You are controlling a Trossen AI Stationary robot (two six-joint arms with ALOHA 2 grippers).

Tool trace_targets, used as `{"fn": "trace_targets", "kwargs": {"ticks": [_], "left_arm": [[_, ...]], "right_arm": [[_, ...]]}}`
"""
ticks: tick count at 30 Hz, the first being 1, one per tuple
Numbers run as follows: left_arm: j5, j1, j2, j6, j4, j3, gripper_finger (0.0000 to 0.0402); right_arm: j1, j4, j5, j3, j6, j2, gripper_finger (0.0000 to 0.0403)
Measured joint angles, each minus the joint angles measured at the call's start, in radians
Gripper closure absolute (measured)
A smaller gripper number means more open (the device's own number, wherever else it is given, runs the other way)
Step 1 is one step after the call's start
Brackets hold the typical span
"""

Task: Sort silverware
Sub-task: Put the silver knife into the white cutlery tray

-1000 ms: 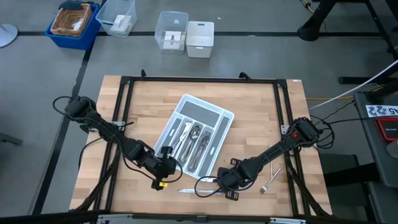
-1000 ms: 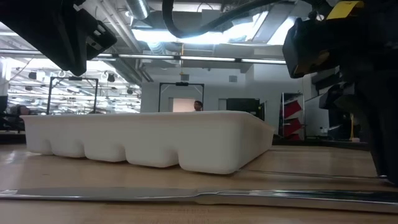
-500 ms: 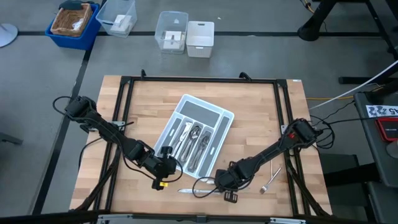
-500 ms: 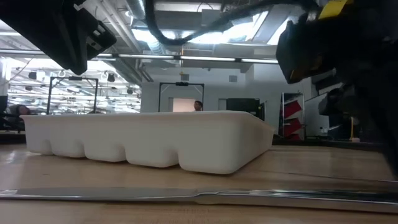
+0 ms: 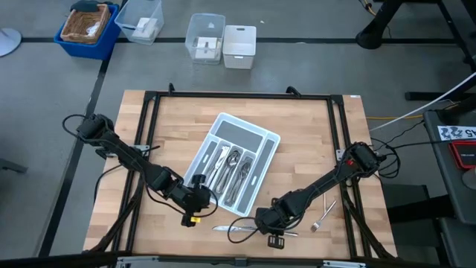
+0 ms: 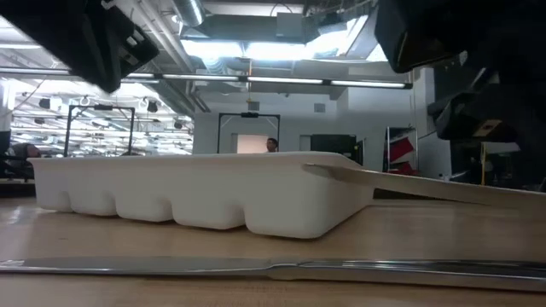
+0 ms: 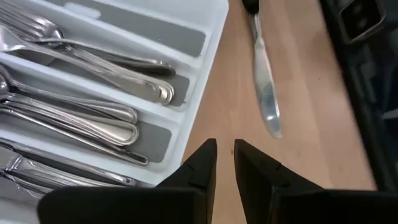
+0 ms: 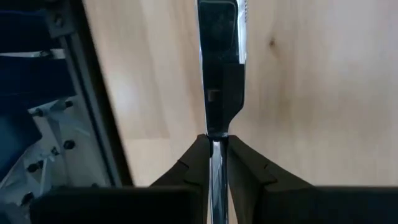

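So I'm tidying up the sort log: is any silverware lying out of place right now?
Yes. A fork lies loose on the table near the right edge, outside the tray. The right gripper pinches a knife by the front edge, also not in the tray.

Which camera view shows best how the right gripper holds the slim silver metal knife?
The right wrist view: the right gripper is shut on the slim silver metal knife. The high view shows it small; the low view shows it lifted and tilted; the left wrist view shows its blade.
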Motion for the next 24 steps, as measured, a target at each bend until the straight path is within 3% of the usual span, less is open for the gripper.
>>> {"fn": "trace_targets", "kwargs": {"ticks": [12,24], "left_arm": [[-0.004,0.000,-0.189,-0.067,-0.093,0.000,0.0355],[-0.026,0.000,-0.298,-0.064,-0.207,0.001,0.0355]], "right_arm": [[-0.062,0.110,-0.123,0.002,0.065,-0.002,0.0356],[-0.142,0.412,-0.325,0.003,0.064,-0.004,0.0356]]}}
